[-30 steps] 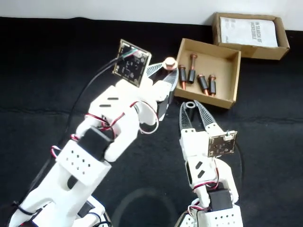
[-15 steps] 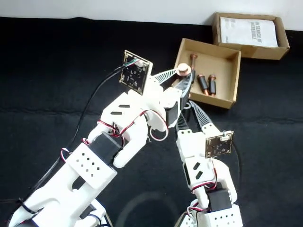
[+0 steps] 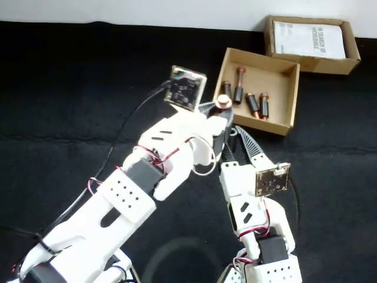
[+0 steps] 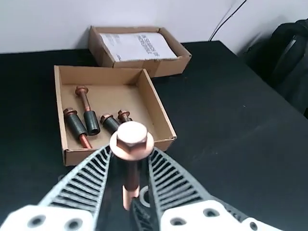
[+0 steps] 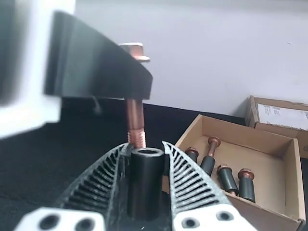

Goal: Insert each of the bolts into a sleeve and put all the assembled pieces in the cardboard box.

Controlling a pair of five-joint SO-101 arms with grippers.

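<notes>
Right end effector (image 5: 146, 148): ribbed, tapering fingers closed on a sleeve (image 5: 144, 185), gripping it at both sides. The sleeve is a smooth black cylinder, upright, with its round bore facing up.

Left end effector (image 4: 129, 163): fingers of the same ribbed form clamped on the shank of a bolt (image 4: 131, 139). The bolt is copper-coloured metal with a flanged hexagonal head uppermost and a threaded lower end. It hangs vertical a little to the left of the sleeve's bore. Its tip is at the rim of the bore; it has not entered.

Counter (image 4: 231, 120): covered in matt black cloth.

Just beyond both end effectors sits an open, shallow, rectangular box (image 4: 156, 108) of plain brown cardboard. It holds four assembled pieces (image 4: 90, 121), each a copper bolt in a black sleeve, lying side by side on its floor.

Behind it, touching or nearly so, is a second box (image 4: 103, 50), also cardboard, with a printed white sheet (image 4: 134, 45) lying flat inside.
</notes>
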